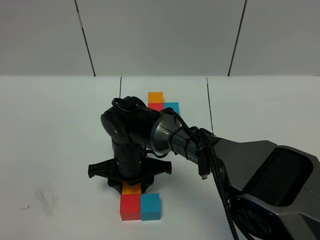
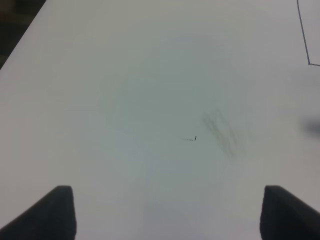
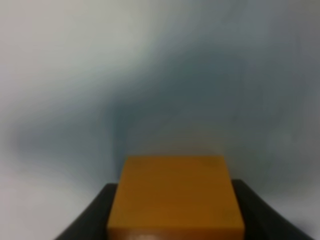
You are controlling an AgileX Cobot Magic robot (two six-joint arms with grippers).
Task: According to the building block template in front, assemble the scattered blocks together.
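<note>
Right gripper (image 1: pixel 131 186) clenched on orange cube (image 3: pixel 175 195), jaws flanking both its sides. We read cube as sitting directly behind red cube (image 1: pixel 130 207), apparently touching; cyan cube (image 1: pixel 150 206) joined beside red. Template (image 1: pixel 161 102) far behind red, partly hidden by arm. We advise squaring orange flush with red back face before release, then lifting straight up. Table (image 1: pixel 50 125) bare around red. Left gripper (image 2: pixel 165 212) spread wide, grasping nothing, over bare table.

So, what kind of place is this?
Probably a robot test bench: a bare white table with thin black drawn lines, plain panel walls behind, and only coloured cubes, the orange cube in the right gripper.
</note>
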